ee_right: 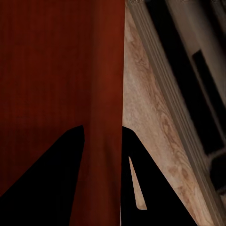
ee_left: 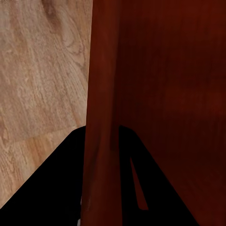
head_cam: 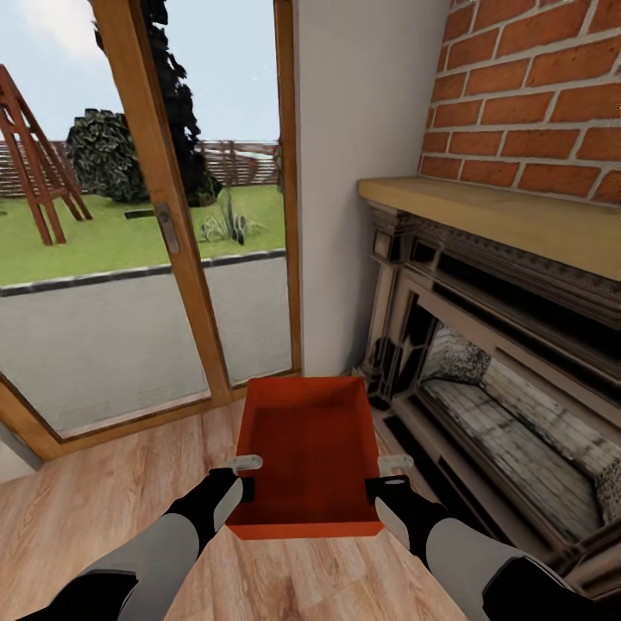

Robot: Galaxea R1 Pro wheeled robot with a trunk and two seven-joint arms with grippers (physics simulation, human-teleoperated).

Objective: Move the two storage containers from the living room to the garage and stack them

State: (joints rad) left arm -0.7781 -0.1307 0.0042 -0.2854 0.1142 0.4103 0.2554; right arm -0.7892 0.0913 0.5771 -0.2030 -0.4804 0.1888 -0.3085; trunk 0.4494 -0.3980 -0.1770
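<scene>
1. I am in the living room, with one orange-red storage container (head_cam: 310, 453) straight ahead of me between my two arms, its open top facing up and nothing inside it.
2. My left fingers (head_cam: 247, 476) sit at the container's left wall near its close end. In my left wrist view that thin red wall (ee_left: 100, 141) runs between the two dark fingers (ee_left: 52, 188), one on each side, so they are closed on the wall and holding it.
3. My right fingers (head_cam: 386, 477) sit at the right wall, level with the left ones. My right wrist view has the same look: the red wall (ee_right: 103, 141) passes between my two dark fingers (ee_right: 42, 179), gripped from both faces.
4. The container lies over the light wood-plank floor (head_cam: 103, 509); I cannot tell whether its base touches the planks or hangs just above them.
5. The far end of the container points toward the corner where the beige wall (head_cam: 362, 172) meets the glass door (head_cam: 129, 259).
6. The ornate fireplace (head_cam: 500, 397) stands just to the right of the container, red brick (head_cam: 535, 95) above its pale mantel (head_cam: 509, 216).
7. Through the glass I see grass, a fence and a wooden frame outside.
</scene>
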